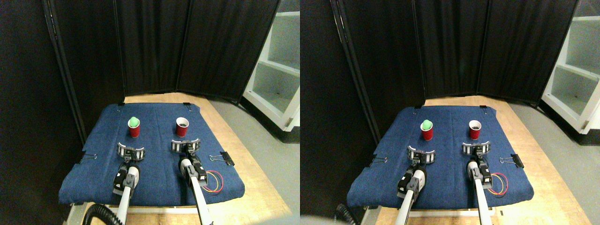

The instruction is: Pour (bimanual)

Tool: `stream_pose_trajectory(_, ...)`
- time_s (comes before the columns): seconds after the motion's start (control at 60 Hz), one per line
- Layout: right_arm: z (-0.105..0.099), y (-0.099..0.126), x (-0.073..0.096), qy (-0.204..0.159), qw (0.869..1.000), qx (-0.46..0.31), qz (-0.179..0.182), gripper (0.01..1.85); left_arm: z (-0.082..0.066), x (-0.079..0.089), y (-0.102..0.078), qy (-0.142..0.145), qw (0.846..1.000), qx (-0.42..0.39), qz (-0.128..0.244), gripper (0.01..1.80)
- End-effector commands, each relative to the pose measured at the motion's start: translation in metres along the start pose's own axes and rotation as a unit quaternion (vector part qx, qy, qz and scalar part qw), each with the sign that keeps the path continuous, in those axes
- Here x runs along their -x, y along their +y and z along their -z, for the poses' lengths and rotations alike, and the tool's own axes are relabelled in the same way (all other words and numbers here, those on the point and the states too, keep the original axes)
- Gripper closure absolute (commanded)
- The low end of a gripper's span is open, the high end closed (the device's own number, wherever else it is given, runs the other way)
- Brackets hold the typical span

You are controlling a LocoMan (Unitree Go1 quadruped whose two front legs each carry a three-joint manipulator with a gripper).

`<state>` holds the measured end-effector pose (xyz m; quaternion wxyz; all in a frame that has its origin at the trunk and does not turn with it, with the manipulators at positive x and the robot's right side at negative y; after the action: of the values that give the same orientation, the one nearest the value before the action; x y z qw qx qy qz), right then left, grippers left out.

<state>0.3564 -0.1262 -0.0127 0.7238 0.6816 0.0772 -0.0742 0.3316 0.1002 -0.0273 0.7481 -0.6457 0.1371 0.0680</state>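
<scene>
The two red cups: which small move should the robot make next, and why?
Probably both tools should advance to close around their cups. The left tool sits just short of the cup holding a green ball, and the right tool just short of the other red cup. Neither cup is touched, and both stand upright on the blue cloth.

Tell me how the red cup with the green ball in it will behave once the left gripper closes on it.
The left red cup looks like a thin disposable party cup, so it probably flexes if squeezed hard. It looks light and taller than wide, so a sideways nudge from the left gripper may tip it or slide it on the blue cloth. The green ball sits above the rim and could roll out early.
</scene>
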Motion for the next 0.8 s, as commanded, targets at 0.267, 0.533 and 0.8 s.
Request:
stream_pose_trajectory(0.267, 0.001, 0.018, 0.02, 0.013, 0.999, 0.015, -0.051, 0.38, 0.007, 0.019, -0.022, 0.034, 0.998, 0.013, 0.042, 0.5)
stream_pose_trajectory(0.533, 0.001, 0.024, 0.028, 0.013, 0.998, 0.012, -0.06, 0.4, 0.009, 0.026, -0.03, 0.05, 0.997, 0.016, 0.053, 0.49)
stream_pose_trajectory(0.8, 0.002, 0.028, 0.03, 0.024, 0.997, 0.02, -0.071, 0.38, 0.012, 0.029, -0.034, 0.059, 0.997, 0.019, 0.055, 0.52)
